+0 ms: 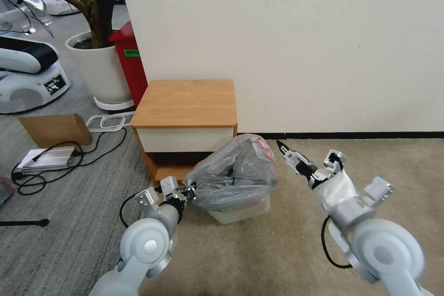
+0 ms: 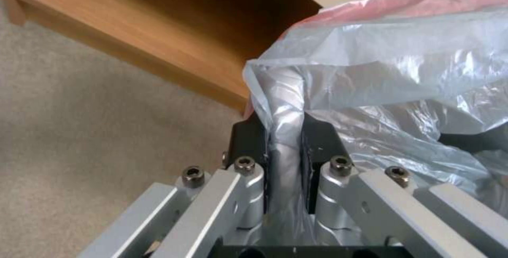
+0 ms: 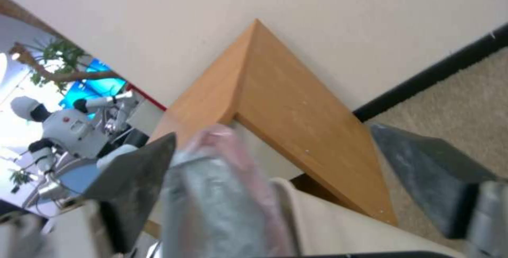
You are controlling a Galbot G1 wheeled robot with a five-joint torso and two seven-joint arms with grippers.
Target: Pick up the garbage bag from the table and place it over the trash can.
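Against the wall, the desk (image 1: 187, 101) serves as the landmark: the trash can (image 1: 240, 212) stands on the carpet just in front of its right front corner, and the garbage bag (image 1: 236, 173) is draped over the can, puffed up above the rim, no part of it on the desk top. The left hand (image 1: 188, 194) sits at the bag's near-left edge, in front of the desk's lower shelf, and its black pads (image 2: 249, 139) are clamped tight on a bunched pleat of film (image 2: 283, 131), as the left wrist view shows. The right hand (image 1: 296, 159) hangs to the right of the desk, just beside the bag's pinkish rim (image 3: 228, 139), its fingers (image 3: 137, 170) spread wide with nothing between them.

Judging from its wrinkles and shine, the bag is very light, limp and slippery; it should stretch or tear rather than resist, and trapped air keeps it ballooned. The best hold looks to be the rim, gathered into a fold so the pads bite several layers. A single layer would likely slide free.
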